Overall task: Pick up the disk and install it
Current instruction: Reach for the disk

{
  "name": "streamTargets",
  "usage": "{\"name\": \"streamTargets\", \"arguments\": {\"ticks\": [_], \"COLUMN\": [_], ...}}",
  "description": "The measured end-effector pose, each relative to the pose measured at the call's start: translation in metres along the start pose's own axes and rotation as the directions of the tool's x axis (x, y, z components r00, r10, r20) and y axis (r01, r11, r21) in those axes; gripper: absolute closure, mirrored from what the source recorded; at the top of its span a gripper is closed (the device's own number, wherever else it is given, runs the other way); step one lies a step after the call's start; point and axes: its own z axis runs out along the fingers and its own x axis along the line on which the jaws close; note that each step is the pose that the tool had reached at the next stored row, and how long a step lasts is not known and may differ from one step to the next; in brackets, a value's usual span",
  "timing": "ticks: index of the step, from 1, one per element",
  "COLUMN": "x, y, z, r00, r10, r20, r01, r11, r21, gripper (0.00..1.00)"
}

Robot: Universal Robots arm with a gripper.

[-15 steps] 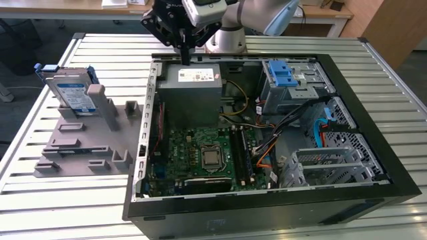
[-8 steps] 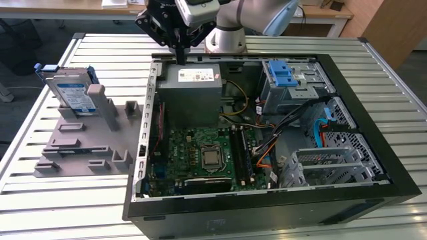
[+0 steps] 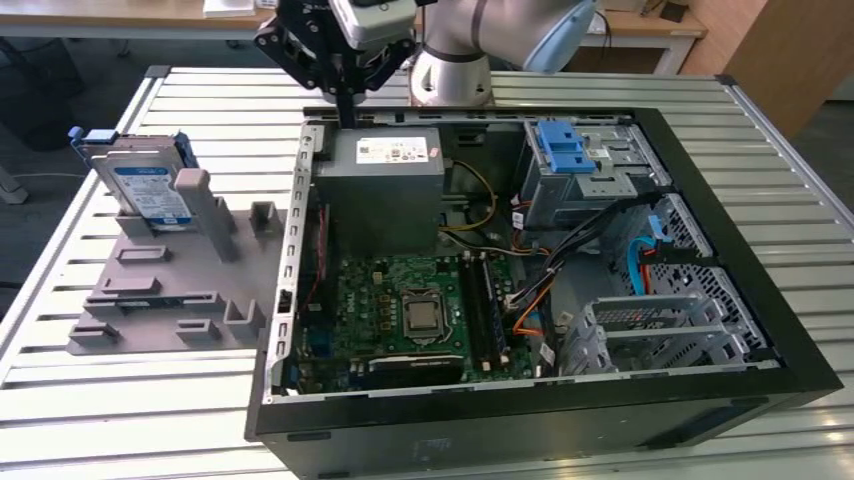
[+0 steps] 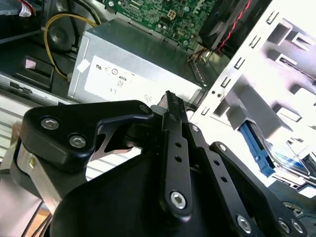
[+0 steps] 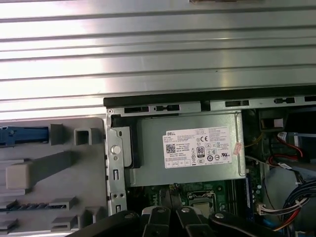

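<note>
Ext view: gripper hung over the back edge of the open PC case, tips just above the top rear of the grey power supply. Fingers were clenched together w/ nothing btwn them. In the second wrist view I saw them as one thin black bar, empty, w/ the power supply right below.

The disk wasn't in hand. It stood on edge in the grey holder fixture on the slatted metal table, on the exterior view's left of the case and well apart from the gripper. I could see its blue-and-white label facing the cam, and blue rails at its sides. In the second wrist view one blue rail showed beside the bright fixture.

Inside the case I had the green motherboard in the middle, below the power supply. The blue latch piece sat on top of the drive cage, toward the exterior view's right, w/ loose cables btwn cage and board. In the first wrist view the white sticker on the power supply faced the cam, the case's metal edge beside it, fixture pockets just past that edge.
</note>
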Motion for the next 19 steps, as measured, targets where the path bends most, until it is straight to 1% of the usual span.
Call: {"name": "streamTargets", "arguments": {"ticks": [6,9,11,14,15,19], "x": [0.0142,0.0201,0.0235,0.0276,0.0288,0.0357], "y": [0.0063,0.0096,0.0121,0.0159,0.0169,0.0192], "z": [0.0001,0.0003,0.0005,0.001,0.0012,0.0015], "r00": [1.0,1.0,1.0,1.0,1.0,1.0], "r10": [0.0,0.0,0.0,-0.001,-0.001,0.0], "r20": [0.0,0.0001,0.0003,0.001,0.0008,-0.0053], "r01": [0.0,0.0,0.0,0.001,0.001,0.0], "r11": [1.0,1.0,1.0,0.9999,0.9999,0.9999], "r21": [0.0001,0.0016,0.0047,0.0139,0.0153,0.016], "gripper": [0.89,0.89,0.89,0.89,0.89,0.89]}}
